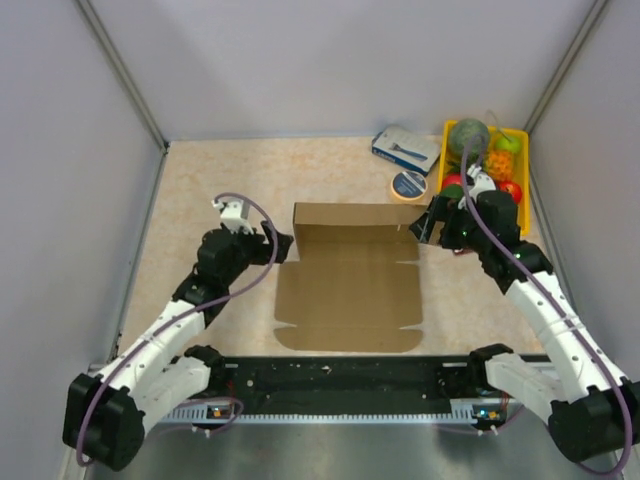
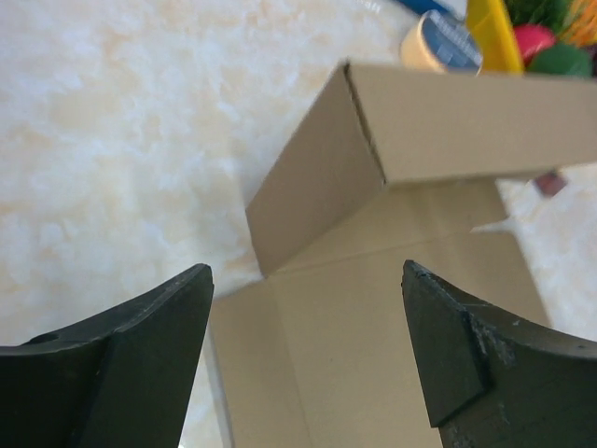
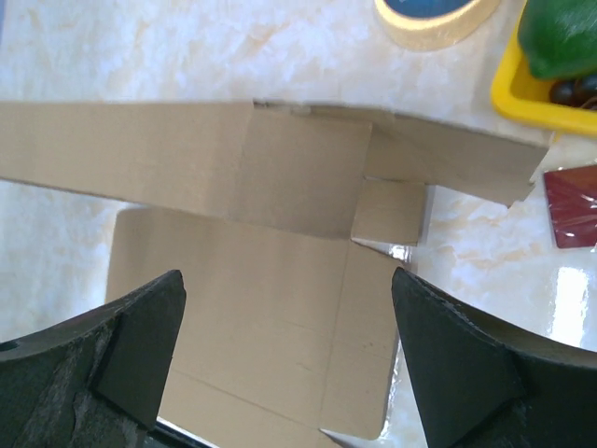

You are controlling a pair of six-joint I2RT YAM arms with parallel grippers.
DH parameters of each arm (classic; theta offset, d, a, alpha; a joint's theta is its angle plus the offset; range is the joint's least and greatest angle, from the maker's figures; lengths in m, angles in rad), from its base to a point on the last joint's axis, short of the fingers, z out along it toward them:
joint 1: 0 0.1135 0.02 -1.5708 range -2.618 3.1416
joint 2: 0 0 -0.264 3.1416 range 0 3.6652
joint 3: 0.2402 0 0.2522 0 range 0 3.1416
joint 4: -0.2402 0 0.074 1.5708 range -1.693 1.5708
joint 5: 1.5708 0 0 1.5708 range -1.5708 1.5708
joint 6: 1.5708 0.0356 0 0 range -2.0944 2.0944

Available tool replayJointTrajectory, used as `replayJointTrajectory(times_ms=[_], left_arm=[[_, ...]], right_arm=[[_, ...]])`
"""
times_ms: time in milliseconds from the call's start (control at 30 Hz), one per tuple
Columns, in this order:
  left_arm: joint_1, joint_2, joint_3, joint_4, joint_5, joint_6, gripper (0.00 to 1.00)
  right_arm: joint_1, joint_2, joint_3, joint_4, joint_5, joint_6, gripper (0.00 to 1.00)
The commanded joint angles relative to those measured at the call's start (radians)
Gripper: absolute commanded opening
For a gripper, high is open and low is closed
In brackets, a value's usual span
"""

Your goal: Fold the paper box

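Observation:
The paper box (image 1: 350, 290) is a plain brown cardboard blank lying flat in the middle of the table, with its far wall (image 1: 355, 213) folded upright. My left gripper (image 1: 283, 245) is open and empty at the box's far left corner. In the left wrist view the gripper (image 2: 308, 271) hovers over the left side flap of the box (image 2: 373, 336). My right gripper (image 1: 425, 228) is open and empty at the far right corner. In the right wrist view the gripper (image 3: 287, 275) sits above the box floor (image 3: 270, 299), below the raised wall.
A yellow fruit tray (image 1: 447, 140) holding several fruits stands at the back right. A roll of tape (image 1: 408, 185) and a small blue-and-white carton (image 1: 405, 148) lie behind the box. A small red packet (image 3: 571, 205) lies right of the box. Grey walls enclose the table.

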Motion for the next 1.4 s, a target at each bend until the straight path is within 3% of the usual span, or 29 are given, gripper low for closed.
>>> replayJointTrajectory(times_ms=[0,33,133,233,267,500,600,800,1133,1367], left_arm=[[-0.207,0.044,-0.095,0.17,-0.318,0.085,0.86],[-0.244,0.076,-0.089,0.232,-0.42,0.12,0.84],[-0.303,0.232,-0.051,0.306,-0.517,0.145,0.75],[-0.311,0.343,-0.034,0.405,-0.527,0.143,0.63],[-0.312,0.365,-0.04,0.487,-0.527,0.149,0.61],[-0.317,0.484,0.003,0.598,-0.624,0.192,0.56],[-0.318,0.501,0.012,0.613,-0.671,0.214,0.45],[-0.317,0.506,0.025,0.595,-0.76,0.225,0.0],[-0.318,0.4,-0.017,0.575,-0.803,0.251,0.0],[-0.318,0.359,-0.057,0.592,-0.789,0.257,0.0]], right_arm=[[-0.01,0.004,0.156,-0.098,0.054,0.043,0.91],[-0.012,0.001,0.167,-0.12,0.051,0.036,0.91],[-0.01,-0.016,0.185,-0.131,0.051,0.014,0.91],[-0.01,-0.032,0.179,-0.135,0.065,0.016,0.91],[-0.012,-0.032,0.175,-0.135,0.068,0.019,0.91],[-0.01,0.099,0.263,-0.154,-0.035,0.031,0.81],[-0.01,0.204,0.363,-0.207,-0.102,0.022,0.71],[-0.005,0.327,0.471,-0.282,-0.144,0.034,0.72],[0.099,0.393,0.52,-0.29,-0.159,0.122,0.63],[0.134,0.43,0.584,-0.279,-0.101,0.096,0.57]])
